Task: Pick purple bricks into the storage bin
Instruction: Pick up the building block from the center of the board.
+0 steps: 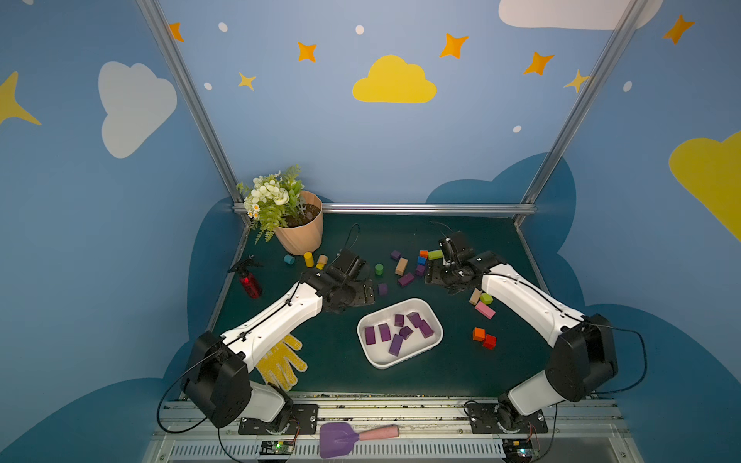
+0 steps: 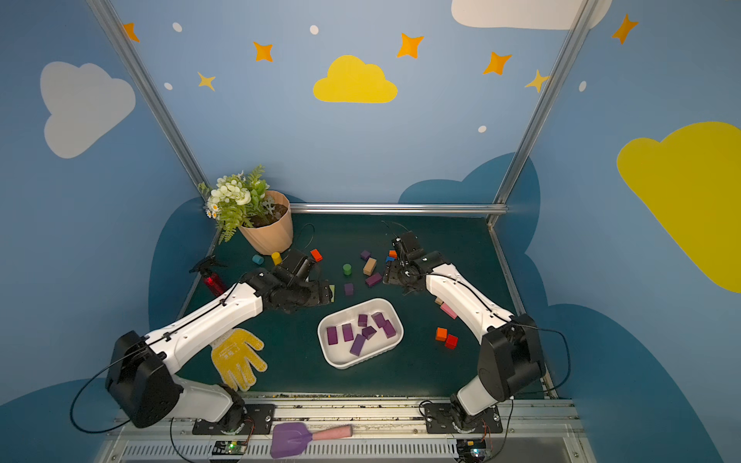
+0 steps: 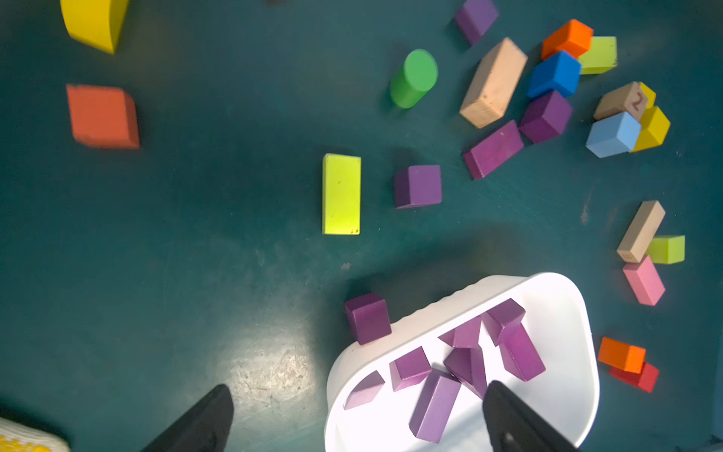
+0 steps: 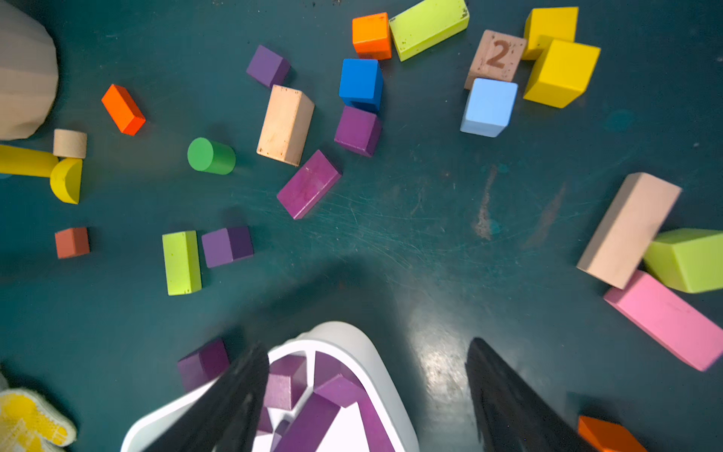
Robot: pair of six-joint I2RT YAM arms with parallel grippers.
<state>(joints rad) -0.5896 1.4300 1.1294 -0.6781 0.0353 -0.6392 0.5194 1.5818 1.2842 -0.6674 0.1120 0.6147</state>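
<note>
Seven purple bricks [image 1: 396,344] lie jumbled in the storage bin [image 1: 379,358] at the near middle of the surface [image 1: 341,360], so the job looks a little over half done, with both arms between picks. Just beyond the bin's far left corner hangs the left end effector [image 3: 358,387], its jaws spread wide and holding nothing. Its wrist view shows one purple cube [image 3: 367,317] right against the bin's outer wall. Farther out, another cube [image 1: 382,288], an oblong brick [image 1: 405,279] and two more cubes sit among the mixed blocks [image 1: 401,266], near the right end effector [image 4: 365,344], likewise spread and empty. I'd reckon the next move is a straight drop onto the cube by the bin, jaws straddling it without snagging the rim.
</note>
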